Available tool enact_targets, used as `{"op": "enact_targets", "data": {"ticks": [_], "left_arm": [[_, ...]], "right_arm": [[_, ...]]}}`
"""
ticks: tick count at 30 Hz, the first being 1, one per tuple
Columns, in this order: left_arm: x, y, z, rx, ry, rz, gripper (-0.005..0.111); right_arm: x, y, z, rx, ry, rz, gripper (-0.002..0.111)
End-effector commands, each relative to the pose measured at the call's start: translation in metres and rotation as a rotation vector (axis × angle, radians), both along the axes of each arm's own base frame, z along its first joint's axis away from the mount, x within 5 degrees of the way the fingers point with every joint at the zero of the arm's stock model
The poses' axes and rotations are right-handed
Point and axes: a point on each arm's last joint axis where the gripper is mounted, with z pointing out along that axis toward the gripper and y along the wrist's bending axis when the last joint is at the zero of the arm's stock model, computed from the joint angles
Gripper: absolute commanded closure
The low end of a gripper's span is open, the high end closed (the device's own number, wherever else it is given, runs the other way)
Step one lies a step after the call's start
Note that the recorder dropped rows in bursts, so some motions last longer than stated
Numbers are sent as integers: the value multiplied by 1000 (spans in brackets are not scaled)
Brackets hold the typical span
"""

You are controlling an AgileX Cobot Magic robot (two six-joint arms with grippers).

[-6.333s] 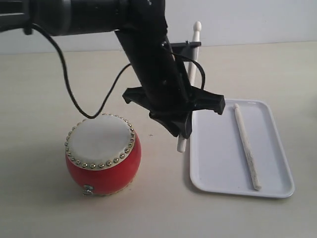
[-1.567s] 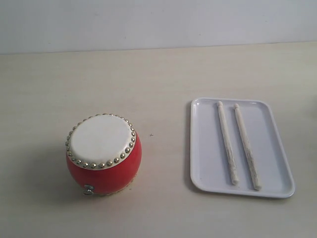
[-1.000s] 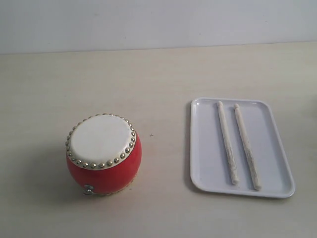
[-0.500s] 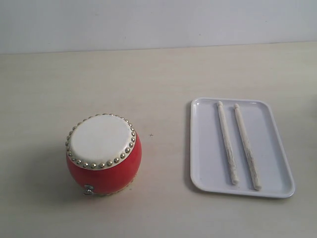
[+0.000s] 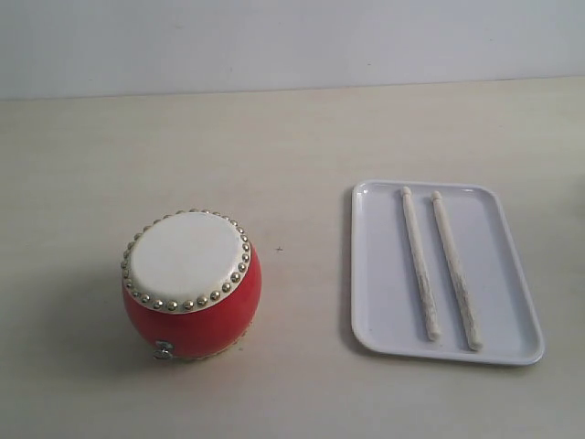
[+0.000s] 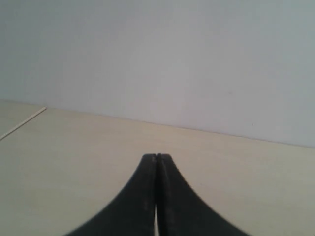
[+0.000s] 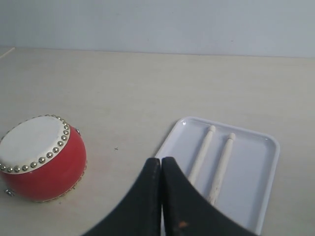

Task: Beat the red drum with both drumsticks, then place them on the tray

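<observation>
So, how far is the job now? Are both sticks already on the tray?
Placing looks done: both drumsticks lie side by side inside the tray. Nothing is in hand: the left gripper and right gripper are shut and empty, away from the red drum. The beating cannot be checked here; nothing seems left.

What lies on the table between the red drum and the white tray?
Only bare table and one tiny dark speck separate the drum and the tray, seen clearly in the exterior view.
</observation>
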Motion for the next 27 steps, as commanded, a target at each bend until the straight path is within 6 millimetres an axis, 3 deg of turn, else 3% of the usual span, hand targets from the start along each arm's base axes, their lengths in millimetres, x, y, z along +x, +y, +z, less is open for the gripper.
{"op": "enact_targets", "data": {"ticks": [1, 8, 27], "left_arm": [[0, 0, -1, -83, -4, 10, 107], [0, -3, -5, -24, 48, -51, 107], [-1, 0, -5, -32, 38, 3, 107]], "right_arm": [[0, 0, 0, -1, -6, 0, 108], [0, 0, -1, -2, -5, 1, 108], [0, 0, -1, -2, -5, 1, 108]]}}
